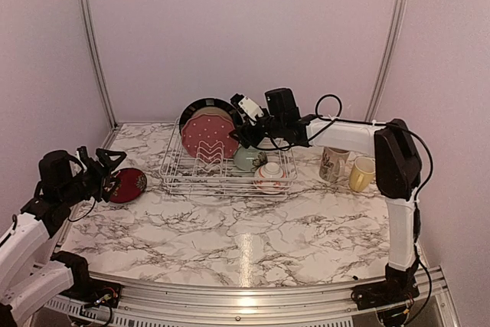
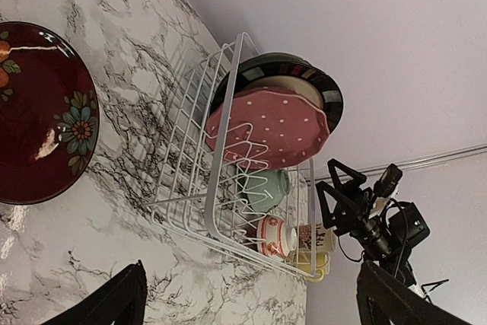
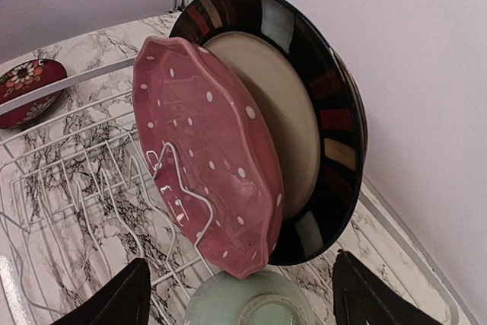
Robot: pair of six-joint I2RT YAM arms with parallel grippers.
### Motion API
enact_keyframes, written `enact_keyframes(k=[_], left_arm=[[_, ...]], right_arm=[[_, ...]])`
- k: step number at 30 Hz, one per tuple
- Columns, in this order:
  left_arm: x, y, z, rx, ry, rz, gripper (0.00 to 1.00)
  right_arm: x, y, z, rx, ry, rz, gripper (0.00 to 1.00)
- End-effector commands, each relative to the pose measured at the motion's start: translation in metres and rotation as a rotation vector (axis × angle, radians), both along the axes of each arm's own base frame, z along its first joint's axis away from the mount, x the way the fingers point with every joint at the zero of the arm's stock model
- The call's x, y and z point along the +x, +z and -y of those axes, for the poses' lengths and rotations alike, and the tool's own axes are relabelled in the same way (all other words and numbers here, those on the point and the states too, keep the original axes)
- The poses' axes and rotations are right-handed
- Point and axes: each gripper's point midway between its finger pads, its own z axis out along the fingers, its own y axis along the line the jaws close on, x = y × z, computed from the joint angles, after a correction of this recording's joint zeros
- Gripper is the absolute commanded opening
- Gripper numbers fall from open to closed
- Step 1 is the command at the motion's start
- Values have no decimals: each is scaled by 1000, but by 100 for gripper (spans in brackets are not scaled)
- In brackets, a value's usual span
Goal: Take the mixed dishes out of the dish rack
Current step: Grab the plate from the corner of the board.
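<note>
The white wire dish rack (image 1: 178, 166) stands at the table's middle back. In it a pink dotted plate (image 1: 208, 137) leans on a black-rimmed cream plate (image 1: 197, 106), beside a pale green bowl (image 1: 246, 158) and a red-white patterned bowl (image 1: 271, 176). A cream mug (image 1: 333, 165) and a yellow mug (image 1: 361, 174) stand on the table to the rack's right. A small dark-red plate (image 1: 129, 184) lies flat left of the rack. My right gripper (image 1: 239, 135) is open and empty, by the right edges of the two plates (image 3: 205, 150). My left gripper (image 1: 113, 172) is open and empty beside the dark-red plate (image 2: 38, 112).
The marble table (image 1: 245, 227) is closed in by pale walls at the back and sides, with metal corner posts (image 1: 92, 44). The rack's (image 3: 68, 157) left half holds the two plates. The right arm's cable (image 1: 329, 105) loops above the mugs.
</note>
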Motion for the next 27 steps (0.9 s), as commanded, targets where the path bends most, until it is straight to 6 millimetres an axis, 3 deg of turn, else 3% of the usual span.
enact_keyframes(k=[1, 6, 15, 27], left_arm=[[-1, 7, 11, -13, -28, 31, 99], [-6, 6, 16, -16, -32, 28, 99], [-7, 8, 22, -18, -44, 23, 99], [-9, 11, 27, -23, -43, 27, 99]], right_arm=[[13, 0, -16, -2, 81, 55, 77], [29, -11, -24, -19, 74, 58, 72], [39, -24, -44, -4, 122, 61, 71], [38, -27, -60, 25, 192, 64, 50]])
